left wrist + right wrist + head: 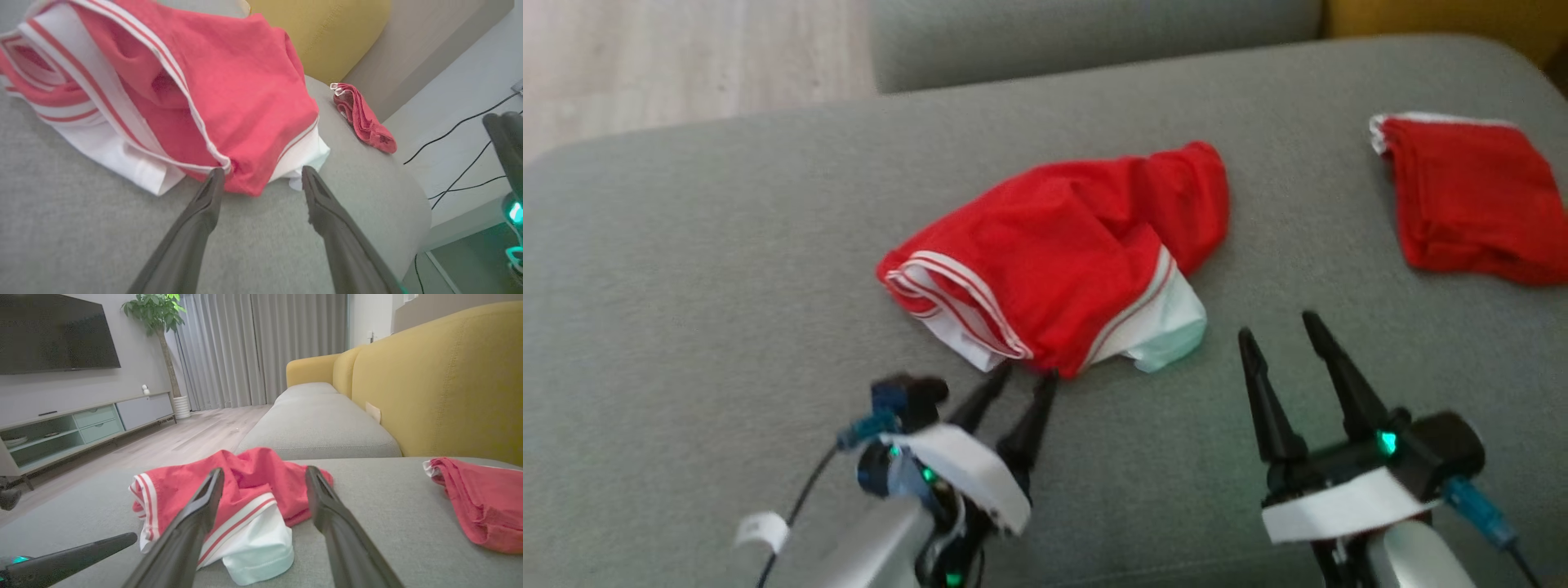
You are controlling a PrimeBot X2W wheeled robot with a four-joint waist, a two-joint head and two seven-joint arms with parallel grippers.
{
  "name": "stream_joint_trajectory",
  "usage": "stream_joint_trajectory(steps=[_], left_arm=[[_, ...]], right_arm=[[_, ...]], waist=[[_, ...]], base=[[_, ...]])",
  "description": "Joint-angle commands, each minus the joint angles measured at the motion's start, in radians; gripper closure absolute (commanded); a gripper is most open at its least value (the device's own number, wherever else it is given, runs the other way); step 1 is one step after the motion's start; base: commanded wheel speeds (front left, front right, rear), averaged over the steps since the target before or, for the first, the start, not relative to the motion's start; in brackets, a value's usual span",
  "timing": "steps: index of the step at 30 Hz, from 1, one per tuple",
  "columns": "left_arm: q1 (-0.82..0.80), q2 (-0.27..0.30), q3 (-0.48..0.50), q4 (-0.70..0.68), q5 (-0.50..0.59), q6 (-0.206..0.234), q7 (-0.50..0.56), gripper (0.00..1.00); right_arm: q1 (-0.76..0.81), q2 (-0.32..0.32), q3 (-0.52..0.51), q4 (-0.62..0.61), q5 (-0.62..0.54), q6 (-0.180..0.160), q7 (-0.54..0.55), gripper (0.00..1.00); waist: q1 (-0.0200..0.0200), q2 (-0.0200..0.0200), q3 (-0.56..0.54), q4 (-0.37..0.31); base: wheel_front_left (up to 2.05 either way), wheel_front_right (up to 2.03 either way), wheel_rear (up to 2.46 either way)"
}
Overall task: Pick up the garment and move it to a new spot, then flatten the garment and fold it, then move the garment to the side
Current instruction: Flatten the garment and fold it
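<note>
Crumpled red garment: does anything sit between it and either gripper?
Nothing visible does. The left gripper, open, has its fingers at the near edge of the crumpled red garment; the right gripper, also open, has bare grey cushion between. A folded red garment lies far right, out of the way.

Bare grey cushion [686, 269] lies open left of the crumpled garment [1062, 245] and between it and the folded red cloth [1470, 196], where the right claw [1278, 324] hangs, while a yellow backrest [441, 375] seemingly walls the side beyond that cloth.
</note>
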Motion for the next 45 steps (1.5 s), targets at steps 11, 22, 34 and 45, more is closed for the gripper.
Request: stream_joint_trajectory(steps=[11,22,34,45], left_arm=[[-0.105,-0.005,0.066,0.062,-0.059,0.075,-0.011,0.00],[-0.145,-0.005,0.061,0.095,-0.044,0.101,-0.011,0.36],[-0.281,-0.005,0.009,0.085,-0.022,-0.029,-0.011,1.00],[-0.717,0.055,0.019,-0.104,-0.242,-0.044,0.151,1.00]], right_arm=[[-0.052,-0.033,0.016,-0.070,0.005,-0.001,-0.004,0.00],[-0.069,-0.028,0.029,-0.080,0.009,-0.001,-0.004,0.00],[-0.079,-0.009,0.035,-0.121,0.021,-0.001,-0.004,0.00],[-0.084,0.024,0.034,-0.144,0.028,-0.001,-0.004,0.00]], waist=[[-0.0001,0.0000,0.054,-0.072],[-0.0001,0.0000,0.077,-0.080],[-0.0001,0.0000,0.011,-0.134],[-0.0001,0.0000,-0.042,-0.249]], base=[[0.00,0.00,0.00],[0.00,0.00,0.00],[0.00,0.00,0.00],[0.00,0.00,0.00]])
